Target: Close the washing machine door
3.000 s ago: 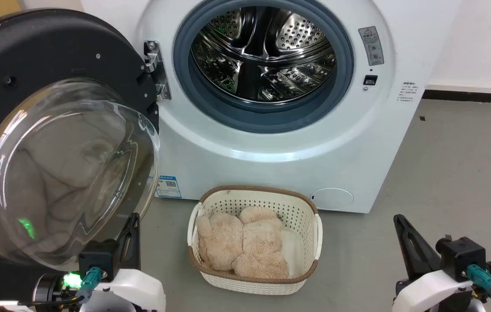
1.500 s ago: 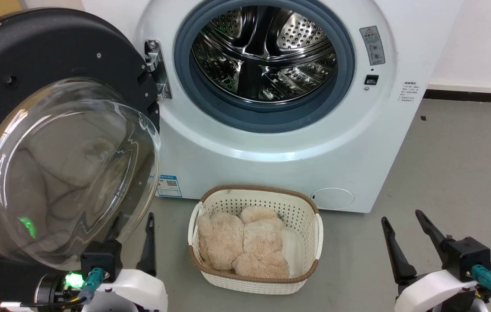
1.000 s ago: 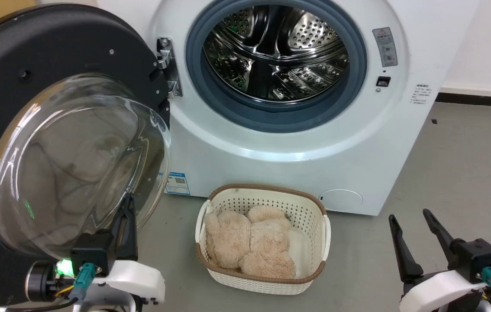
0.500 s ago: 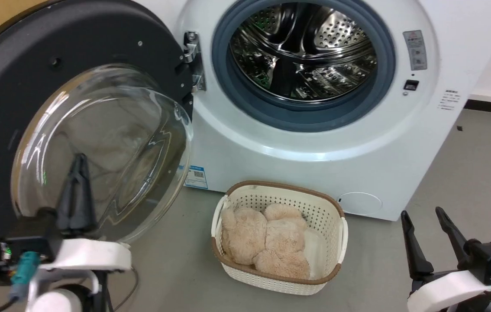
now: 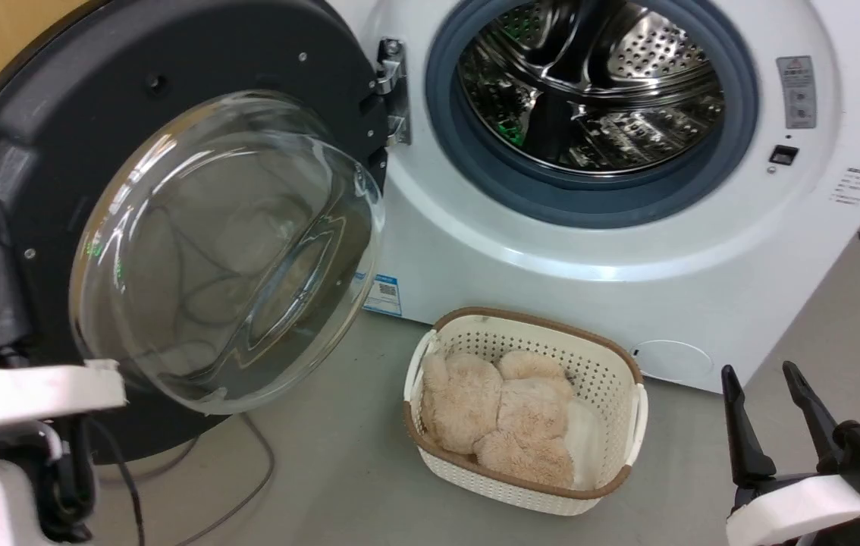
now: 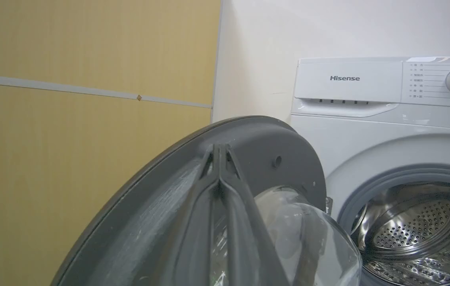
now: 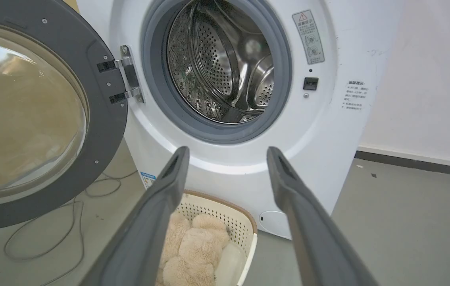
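Lying before washing machine (image 5: 521,288), basket (image 5: 475,476), cable (image 5: 269,455)

A cream perforated basket (image 5: 544,334) with a brown rim is sitting on a grey floor (image 5: 339,470), holding fluffy beige fabric (image 5: 502,413). A thin grey cable (image 5: 271,462) is lying looped to its left. A yellow wall (image 6: 90,159) is rising at far left.

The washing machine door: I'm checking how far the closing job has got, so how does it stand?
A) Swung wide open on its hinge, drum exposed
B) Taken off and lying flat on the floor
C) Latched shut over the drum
A: the washing machine door hangs wide open from its hinge at the left of the washing machine, leaving the steel drum uncovered.
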Controlling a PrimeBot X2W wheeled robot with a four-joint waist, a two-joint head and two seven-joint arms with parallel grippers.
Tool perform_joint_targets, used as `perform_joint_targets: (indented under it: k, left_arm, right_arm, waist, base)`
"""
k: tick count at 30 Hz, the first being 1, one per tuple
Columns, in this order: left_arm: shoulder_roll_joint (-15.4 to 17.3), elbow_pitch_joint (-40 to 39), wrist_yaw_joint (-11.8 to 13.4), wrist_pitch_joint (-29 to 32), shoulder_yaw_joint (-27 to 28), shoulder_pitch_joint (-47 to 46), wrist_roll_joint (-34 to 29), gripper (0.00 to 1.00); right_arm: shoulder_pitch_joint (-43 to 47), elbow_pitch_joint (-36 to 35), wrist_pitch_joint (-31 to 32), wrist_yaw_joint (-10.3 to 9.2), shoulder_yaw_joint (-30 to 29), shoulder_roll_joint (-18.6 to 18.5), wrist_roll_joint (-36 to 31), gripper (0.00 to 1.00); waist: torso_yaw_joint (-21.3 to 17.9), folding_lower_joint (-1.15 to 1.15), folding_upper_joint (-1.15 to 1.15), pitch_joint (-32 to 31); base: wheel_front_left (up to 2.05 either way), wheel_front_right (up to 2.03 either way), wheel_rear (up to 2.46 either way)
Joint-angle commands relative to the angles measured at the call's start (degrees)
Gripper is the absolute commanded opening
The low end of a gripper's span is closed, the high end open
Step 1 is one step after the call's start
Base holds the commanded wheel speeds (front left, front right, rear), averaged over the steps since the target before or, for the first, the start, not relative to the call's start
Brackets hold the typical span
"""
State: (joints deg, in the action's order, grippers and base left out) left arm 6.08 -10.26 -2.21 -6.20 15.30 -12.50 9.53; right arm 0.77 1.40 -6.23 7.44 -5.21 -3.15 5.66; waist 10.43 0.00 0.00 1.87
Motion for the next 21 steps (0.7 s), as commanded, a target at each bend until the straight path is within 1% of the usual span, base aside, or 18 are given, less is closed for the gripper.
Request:
perform_joint_targets:
  k: [1,6,14,18,21]
  left_arm:
    - [0.42,0.42,-0.37,-0.53,1.27,-1.47,0.87,0.0]
    - [2.02,4.21,-1.13,-1.13,5.02,-4.44,3.62,0.0]
    - [6.34,12.36,-1.76,-2.08,7.96,-8.58,7.95,0.0]
    - [9.24,17.57,-2.02,-0.7,8.59,-11.15,9.99,0.0]
    - [11.17,21.83,-1.82,1.46,9.59,-13.84,12.0,0.0]
  right_arm:
    - [-0.24,0.1,-0.54,0.02,-0.27,0.12,0.79,1.0]
    - [-0.52,0.3,-1.14,0.02,-0.86,0.13,0.97,1.0]
    - [-0.82,0.81,-2.09,0.02,-1.77,0.14,1.31,1.0]
    - [-1.01,1.04,-2.56,0.03,-2.2,0.15,1.49,1.0]
    - [-1.28,1.24,-2.92,0.03,-2.55,0.16,1.59,1.0]
  waist:
    - [0.57,0.0,0.0,0.24]
    - [1.98,0.0,0.0,0.95]
    - [3.84,0.0,0.0,1.95]
    - [4.63,0.0,0.0,2.54]
    - [5.22,0.0,0.0,3.13]
  base:
    - [0.0,0.0,0.0]
    - [0.0,0.0,0.0]
    - [0.0,0.0,0.0]
    - [0.0,0.0,0.0]
    - [0.0,0.0,0.0]
